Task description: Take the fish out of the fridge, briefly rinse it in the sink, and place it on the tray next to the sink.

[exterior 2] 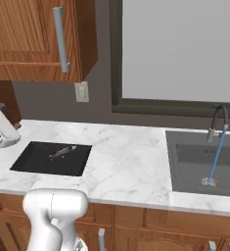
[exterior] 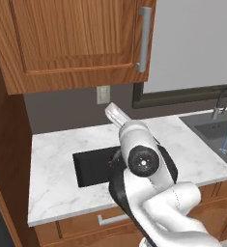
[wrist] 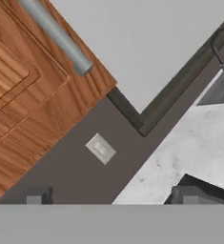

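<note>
A simulated kitchen worktop [exterior 2: 126, 152] of white marble, with wooden cupboards above. The fish [exterior 2: 62, 152], tiny and dark grey, lies flat inside the black tray [exterior 2: 33, 162], toward its far edge. The sink [exterior 2: 195, 164] sits well off to the right of the tray, and a thin blue stream runs down from its faucet [exterior 2: 218, 117] into the basin. The hand [wrist: 111, 196] is raised above the tray and tilted up toward the wall, so its camera looks at the grey wall, a pale wall socket [wrist: 100, 148] and a cupboard handle [wrist: 56, 34]; the tray's corner lies below and to one side of the fingertips. The fingertips [wrist: 35, 198] stand wide apart with nothing between them, so the hand is empty. Judging by this, the fish seems to have been set down on the tray and the step in hand is pulling clear. To do it well, the hand should rise straight away from the tray and keep its fingers parted, so nothing brushes the fish or drags it off. The arm should also stay clear of the cupboard overhead. The water is running, which may need attention.
</note>
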### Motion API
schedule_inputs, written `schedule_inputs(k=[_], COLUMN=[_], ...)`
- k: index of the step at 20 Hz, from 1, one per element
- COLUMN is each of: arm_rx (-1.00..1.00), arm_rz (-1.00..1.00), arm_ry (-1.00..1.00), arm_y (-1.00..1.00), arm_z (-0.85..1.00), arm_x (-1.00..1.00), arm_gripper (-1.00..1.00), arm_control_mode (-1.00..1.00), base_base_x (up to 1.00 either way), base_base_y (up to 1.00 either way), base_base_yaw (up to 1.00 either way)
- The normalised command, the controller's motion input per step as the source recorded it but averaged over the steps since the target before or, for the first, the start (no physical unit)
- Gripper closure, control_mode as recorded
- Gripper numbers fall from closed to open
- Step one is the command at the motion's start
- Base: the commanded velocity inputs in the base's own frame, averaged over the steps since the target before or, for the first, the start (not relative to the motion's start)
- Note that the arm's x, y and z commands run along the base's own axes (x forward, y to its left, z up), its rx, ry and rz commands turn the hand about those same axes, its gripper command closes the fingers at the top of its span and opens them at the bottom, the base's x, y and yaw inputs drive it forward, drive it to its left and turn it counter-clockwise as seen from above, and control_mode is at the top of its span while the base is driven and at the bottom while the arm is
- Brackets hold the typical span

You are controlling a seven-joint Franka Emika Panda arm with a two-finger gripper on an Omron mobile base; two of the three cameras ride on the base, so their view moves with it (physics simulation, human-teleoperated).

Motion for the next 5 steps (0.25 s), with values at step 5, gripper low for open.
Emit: schedule_inputs(k=[5], arm_rx=[-0.16], arm_rz=[-0.02], arm_ry=[-0.66], arm_y=[0.00], arm_z=[0.94], arm_x=[-1.00], arm_gripper=[-1.00], arm_control_mode=[-1.00], base_base_x=[0.00], base_base_y=[0.00], base_base_yaw=[0.00])
